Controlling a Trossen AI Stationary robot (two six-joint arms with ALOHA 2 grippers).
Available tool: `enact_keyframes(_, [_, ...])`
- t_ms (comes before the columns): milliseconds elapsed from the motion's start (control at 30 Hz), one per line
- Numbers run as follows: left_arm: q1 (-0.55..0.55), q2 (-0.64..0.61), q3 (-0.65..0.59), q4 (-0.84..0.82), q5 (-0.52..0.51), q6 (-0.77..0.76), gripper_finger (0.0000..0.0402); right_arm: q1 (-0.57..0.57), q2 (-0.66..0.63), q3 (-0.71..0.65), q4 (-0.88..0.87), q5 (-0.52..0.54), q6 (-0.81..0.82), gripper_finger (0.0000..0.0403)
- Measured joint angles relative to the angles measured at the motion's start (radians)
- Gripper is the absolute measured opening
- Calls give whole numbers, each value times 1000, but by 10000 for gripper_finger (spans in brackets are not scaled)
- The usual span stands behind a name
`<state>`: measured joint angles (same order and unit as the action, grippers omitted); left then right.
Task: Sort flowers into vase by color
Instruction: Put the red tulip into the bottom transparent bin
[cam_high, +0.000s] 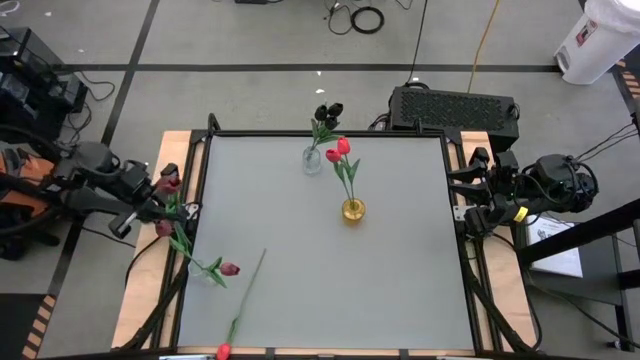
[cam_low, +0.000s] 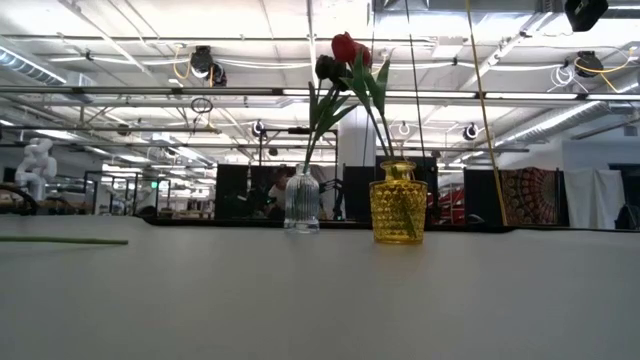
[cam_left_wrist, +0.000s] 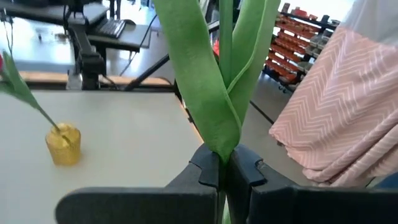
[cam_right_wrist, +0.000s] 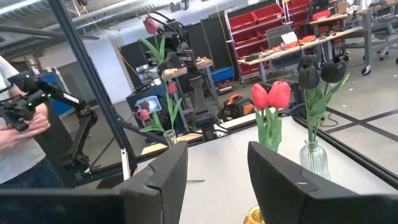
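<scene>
Grey tabletop first: your left gripper (cam_left_wrist: 225, 177), at the left edge, is clamped on a light, floppy tulip (cam_left_wrist: 205, 93) at the base of its leaves; grip there. Red tulips (cam_high: 340, 152) stand mid-table in the yellow vase (cam_high: 353, 210). Right gripper (cam_right_wrist: 214, 165) waits open at the right edge.

Grey concrete floor (cam_high: 250, 40), red shelving (cam_right_wrist: 261, 25), bright ceiling lights (cam_low: 120, 55).

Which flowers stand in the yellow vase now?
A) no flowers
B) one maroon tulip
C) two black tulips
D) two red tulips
D: the high view shows two red tulips standing in the yellow vase, while the black tulips stand in the clear vase beside it.
</scene>
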<state>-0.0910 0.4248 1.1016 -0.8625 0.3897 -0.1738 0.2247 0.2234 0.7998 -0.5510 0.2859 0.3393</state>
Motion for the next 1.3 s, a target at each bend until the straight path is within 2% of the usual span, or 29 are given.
enact_keyframes(567, [0, 0, -79, 12, -2, -157, 6, 0, 0, 0, 0, 0, 0, 160])
enact_keyframes(1033, [0, 0, -79, 16, -1, -187, 6, 0, 0, 0, 0, 0, 0, 160])
enact_keyframes(1300, [0, 0, -89, 52, 68, -117, 6, 0, 0, 0, 0, 0, 0, 160])
